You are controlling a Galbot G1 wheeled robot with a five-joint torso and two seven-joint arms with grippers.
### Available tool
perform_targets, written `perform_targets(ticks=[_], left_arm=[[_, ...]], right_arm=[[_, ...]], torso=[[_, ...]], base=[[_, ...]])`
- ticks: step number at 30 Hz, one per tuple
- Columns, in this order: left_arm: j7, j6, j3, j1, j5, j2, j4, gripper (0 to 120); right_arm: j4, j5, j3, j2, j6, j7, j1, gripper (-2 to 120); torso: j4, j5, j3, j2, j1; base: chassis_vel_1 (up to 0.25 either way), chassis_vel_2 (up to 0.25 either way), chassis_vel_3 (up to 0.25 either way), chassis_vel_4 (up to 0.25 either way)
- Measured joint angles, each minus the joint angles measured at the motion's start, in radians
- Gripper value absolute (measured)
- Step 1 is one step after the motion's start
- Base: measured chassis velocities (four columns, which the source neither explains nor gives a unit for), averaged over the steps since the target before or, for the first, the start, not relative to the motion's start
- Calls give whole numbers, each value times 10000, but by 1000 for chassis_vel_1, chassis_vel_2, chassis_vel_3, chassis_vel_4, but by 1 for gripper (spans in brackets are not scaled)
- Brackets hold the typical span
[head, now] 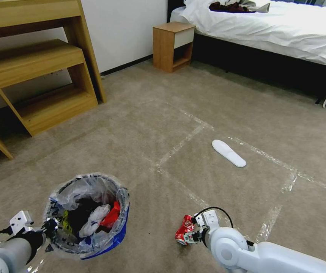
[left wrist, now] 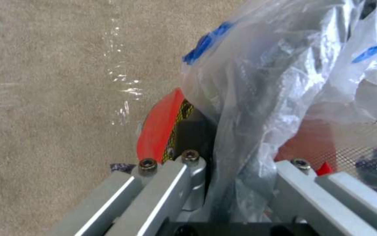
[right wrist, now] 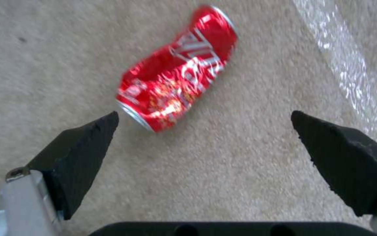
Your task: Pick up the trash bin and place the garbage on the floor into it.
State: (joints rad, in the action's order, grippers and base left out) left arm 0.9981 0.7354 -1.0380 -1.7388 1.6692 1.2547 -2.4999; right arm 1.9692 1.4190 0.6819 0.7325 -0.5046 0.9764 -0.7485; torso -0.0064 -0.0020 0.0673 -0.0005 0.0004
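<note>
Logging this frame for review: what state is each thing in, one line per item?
trash bin: held at its rim, bag-lined, partly filled.
left hand: shut on the trash bin rim.
right hand: open, above the can.
crushed red can: lying on the floor, ungrasped.
white insole: lying flat on the floor.

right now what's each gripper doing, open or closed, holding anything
Left gripper: shut on the trash bin, clamping its bag-lined rim.
Right gripper: open, holding nothing, over the crushed red can.

Upper left stands a wooden desk (head: 37, 60), top centre a nightstand (head: 173, 45), upper right a bed (head: 269, 26) bearing what looks like dark clothing (head: 233, 6).
</note>
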Motion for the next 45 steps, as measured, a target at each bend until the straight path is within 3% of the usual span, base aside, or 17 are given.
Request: perform_targets(ticks=[14,45], left_arm=[[-9,0,12,-30,-8,-73,0,0],[-13,0,72,-74,-59,-58,0,0]], right_arm=[[-975,-42,-232,1132,244,506,-122,100],[-2268,-487,-613,2499,907,1291,-688,100]], torso=[[2,1,0,0,0],[1,1,0,0,0]], base=[[0,0,0,0],[0,0,0,0]])
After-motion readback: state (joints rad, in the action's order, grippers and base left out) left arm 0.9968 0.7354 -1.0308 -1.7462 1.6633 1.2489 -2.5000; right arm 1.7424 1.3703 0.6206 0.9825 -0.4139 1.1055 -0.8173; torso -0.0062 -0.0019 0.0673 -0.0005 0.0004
